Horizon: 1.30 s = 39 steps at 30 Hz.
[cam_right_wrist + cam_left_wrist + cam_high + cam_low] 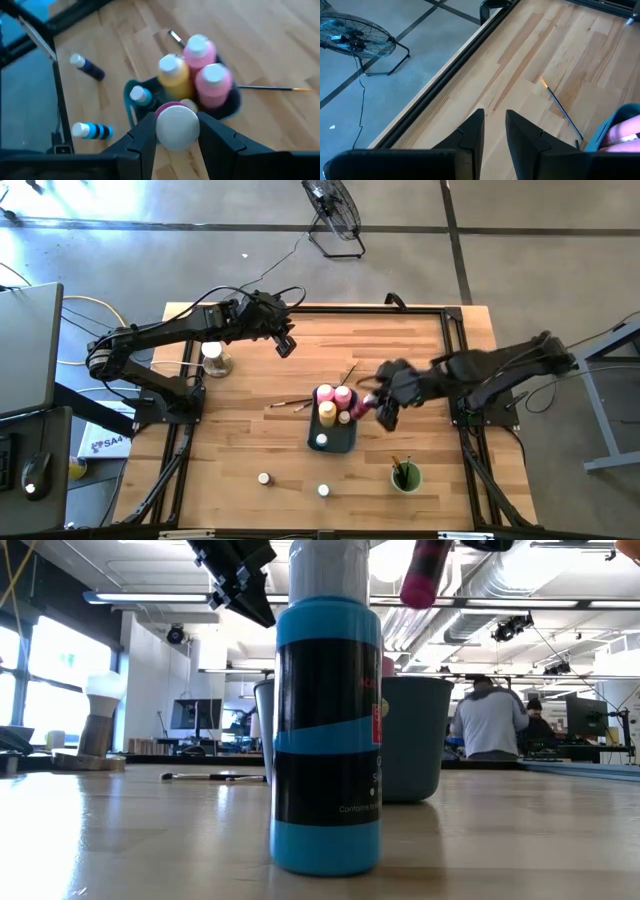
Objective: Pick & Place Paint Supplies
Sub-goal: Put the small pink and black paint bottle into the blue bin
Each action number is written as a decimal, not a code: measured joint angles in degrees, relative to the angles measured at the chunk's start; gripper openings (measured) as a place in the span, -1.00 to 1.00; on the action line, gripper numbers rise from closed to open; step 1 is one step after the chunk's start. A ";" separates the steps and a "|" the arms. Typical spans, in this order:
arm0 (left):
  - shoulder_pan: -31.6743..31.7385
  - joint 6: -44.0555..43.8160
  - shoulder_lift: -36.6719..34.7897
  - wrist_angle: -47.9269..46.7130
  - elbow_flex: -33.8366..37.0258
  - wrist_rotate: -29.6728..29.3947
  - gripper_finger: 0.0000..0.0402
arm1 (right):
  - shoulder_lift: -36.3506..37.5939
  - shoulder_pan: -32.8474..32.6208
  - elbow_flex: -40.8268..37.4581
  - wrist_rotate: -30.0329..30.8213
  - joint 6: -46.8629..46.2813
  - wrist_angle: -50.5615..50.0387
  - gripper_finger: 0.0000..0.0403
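Observation:
A blue-grey tray point(340, 442) at the table's middle holds two pink bottles point(343, 395), a yellow bottle point(327, 412) and a small white-capped jar point(321, 441). My right gripper point(383, 412) hangs just right of the tray, shut on another pink bottle point(366, 402). Two small jars point(264, 478) stand near the front edge; in the low view, one of them point(325, 730) fills the foreground. Thin brushes point(290, 402) lie flat on the wood left of the tray. My left gripper point(285, 345) hovers at the far left with a narrow gap between its fingers and nothing in it. My right gripper pinches the pink bottle between its two fingers, which sit on opposite sides of it near its round white end point(176, 127). The fingers slant downward from the table's right. The bottle point(425, 575) is lifted clear and tilted, above the tray's right edge.
A round green cup point(405, 477) with brushes stands at the front right. A white-topped wooden stand point(213, 358) sits at the far left. Another brush point(560, 107) lies beyond the tray. A black frame point(455, 340) rims the table. People work in the room behind point(490, 720).

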<state>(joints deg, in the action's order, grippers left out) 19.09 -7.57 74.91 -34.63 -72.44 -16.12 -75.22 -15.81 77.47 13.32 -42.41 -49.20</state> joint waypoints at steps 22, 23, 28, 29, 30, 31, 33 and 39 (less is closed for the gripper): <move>0.00 0.00 0.00 -3.05 0.00 0.15 -0.62 | -13.46 -2.30 -0.11 -1.48 1.35 9.16 -0.41; 0.00 0.00 0.00 -3.04 0.00 0.17 -0.62 | -13.51 -2.11 -0.13 -1.48 2.20 9.11 -0.42; 0.00 0.00 0.00 -3.00 0.00 0.15 -0.62 | -13.51 -0.30 -0.13 -1.25 4.62 9.19 -0.41; 0.00 0.01 0.00 -3.01 0.00 0.15 -0.62 | -13.51 0.02 -0.13 -1.28 4.78 9.20 -0.41; 0.00 0.01 0.00 -3.00 0.00 0.15 -0.62 | -13.51 0.33 -0.13 -1.30 5.17 9.19 -0.40; 0.00 0.01 -0.01 -2.99 0.00 0.15 -0.62 | -13.51 0.57 -0.13 -1.31 5.66 9.21 -0.41; 0.00 0.02 0.00 -2.99 0.01 0.08 -0.62 | -13.51 0.93 -0.13 -1.34 6.55 9.19 -0.41; 0.00 0.02 0.00 -2.93 0.00 0.22 -0.62 | -13.71 1.75 -0.15 -1.88 6.59 9.18 -0.40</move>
<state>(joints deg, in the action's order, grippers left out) 19.09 -7.55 74.91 -37.56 -72.44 -15.90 -88.92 -14.05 77.32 11.44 -35.81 -40.02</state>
